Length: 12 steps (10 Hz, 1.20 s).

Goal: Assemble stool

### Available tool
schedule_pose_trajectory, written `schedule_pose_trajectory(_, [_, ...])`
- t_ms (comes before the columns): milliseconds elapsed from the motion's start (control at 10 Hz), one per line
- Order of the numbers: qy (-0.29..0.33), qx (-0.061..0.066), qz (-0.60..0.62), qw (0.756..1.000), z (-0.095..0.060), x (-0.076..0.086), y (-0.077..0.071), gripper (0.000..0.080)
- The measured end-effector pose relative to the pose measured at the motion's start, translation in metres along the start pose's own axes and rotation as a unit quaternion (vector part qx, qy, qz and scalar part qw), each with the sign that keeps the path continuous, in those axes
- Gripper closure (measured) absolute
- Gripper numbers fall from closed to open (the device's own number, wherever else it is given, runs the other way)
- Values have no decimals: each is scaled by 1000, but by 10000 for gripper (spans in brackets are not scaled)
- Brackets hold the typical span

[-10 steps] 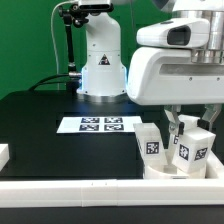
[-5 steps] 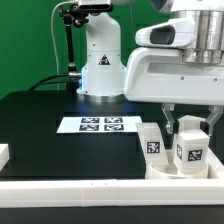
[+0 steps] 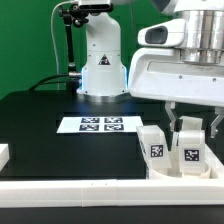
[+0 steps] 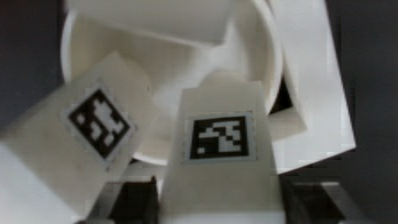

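End effector (image 3: 190,128) clamped on leg (image 3: 191,153) | second leg (image 3: 153,146) just beside | marker board (image 3: 98,125) well apart

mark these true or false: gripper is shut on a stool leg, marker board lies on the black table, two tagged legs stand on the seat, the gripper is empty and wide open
1. The gripper is shut on a stool leg. True.
2. The marker board lies on the black table. True.
3. The held leg and a second leg lie flat on the table, far from the seat. False: both stand upright at the seat.
4. The gripper is empty and wide open. False: it clamps a leg.
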State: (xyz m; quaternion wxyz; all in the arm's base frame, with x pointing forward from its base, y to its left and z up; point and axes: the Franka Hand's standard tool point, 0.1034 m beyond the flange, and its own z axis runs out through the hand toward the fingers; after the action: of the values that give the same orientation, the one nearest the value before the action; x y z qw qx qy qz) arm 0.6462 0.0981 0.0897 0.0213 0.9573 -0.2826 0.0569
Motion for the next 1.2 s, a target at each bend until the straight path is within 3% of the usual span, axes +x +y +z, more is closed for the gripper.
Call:
schedule_pose_trajectory(700, [-5,0,232,973,0,-1,-1,462])
schedule_pose_trajectory(1100, [-12,3,344,939,0,-4,-3,462])
schedule_pose_trajectory(1200, [-21,11,407,913,0,-5,-5,462])
